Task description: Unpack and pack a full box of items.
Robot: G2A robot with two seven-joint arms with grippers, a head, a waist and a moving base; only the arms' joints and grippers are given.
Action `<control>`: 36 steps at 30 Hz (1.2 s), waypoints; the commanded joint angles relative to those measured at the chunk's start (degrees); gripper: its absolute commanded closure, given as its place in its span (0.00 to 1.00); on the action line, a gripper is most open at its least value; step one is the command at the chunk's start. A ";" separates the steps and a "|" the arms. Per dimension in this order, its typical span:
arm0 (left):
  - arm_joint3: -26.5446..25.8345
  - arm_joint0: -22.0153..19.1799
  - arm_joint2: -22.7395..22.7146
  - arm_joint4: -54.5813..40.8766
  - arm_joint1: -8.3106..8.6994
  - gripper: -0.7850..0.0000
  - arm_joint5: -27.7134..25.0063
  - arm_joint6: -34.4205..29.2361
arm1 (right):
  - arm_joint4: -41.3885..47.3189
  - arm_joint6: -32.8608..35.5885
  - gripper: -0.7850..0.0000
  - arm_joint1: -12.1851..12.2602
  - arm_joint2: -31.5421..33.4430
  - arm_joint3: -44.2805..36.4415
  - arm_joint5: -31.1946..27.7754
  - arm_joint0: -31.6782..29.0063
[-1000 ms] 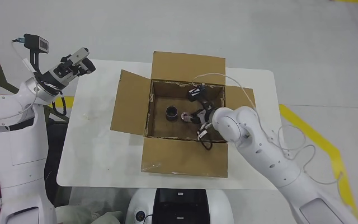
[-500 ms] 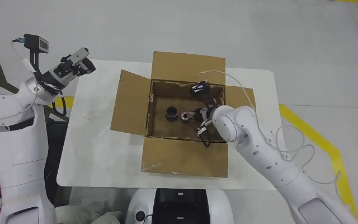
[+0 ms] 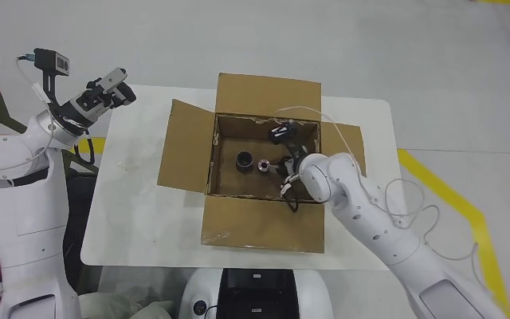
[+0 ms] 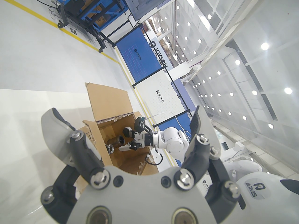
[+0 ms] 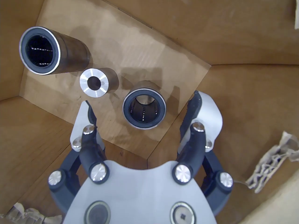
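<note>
1. White tabletop (image 3: pixel 135 215) carries an open cardboard box (image 3: pixel 263 227), its flaps folded outward so an arm can go in from above.
2. Nearest the right wrist camera, the right gripper (image 5: pixel 142 100) hangs inside the box. Its fingers are spread wide with nothing between them, and it points down at the box floor.
3. Just below it a short bearing (image 5: pixel 144 108) stands upright on its end. The spread fingers flank it on either side without touching, which looks like a line-up for a pinch across its outer wall.
4. Beside that, a small metal bushing (image 5: pixel 94 86) also stands on end, apart from the bearing.
5. Farther on, a long bearing sleeve (image 5: pixel 40 51) stands near a box corner, close to the bushing; whether the two touch I cannot tell.
6. Farthest off, the left gripper (image 4: pixel 126 115) is held high by the table's far left corner, fingers spread and empty. It is probably parked clear of the work in the box.
</note>
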 commanded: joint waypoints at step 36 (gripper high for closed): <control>0.00 0.00 0.00 0.00 0.00 0.00 0.00 0.00 | -6.62 -0.10 0.99 -3.96 -1.57 5.90 1.81 1.06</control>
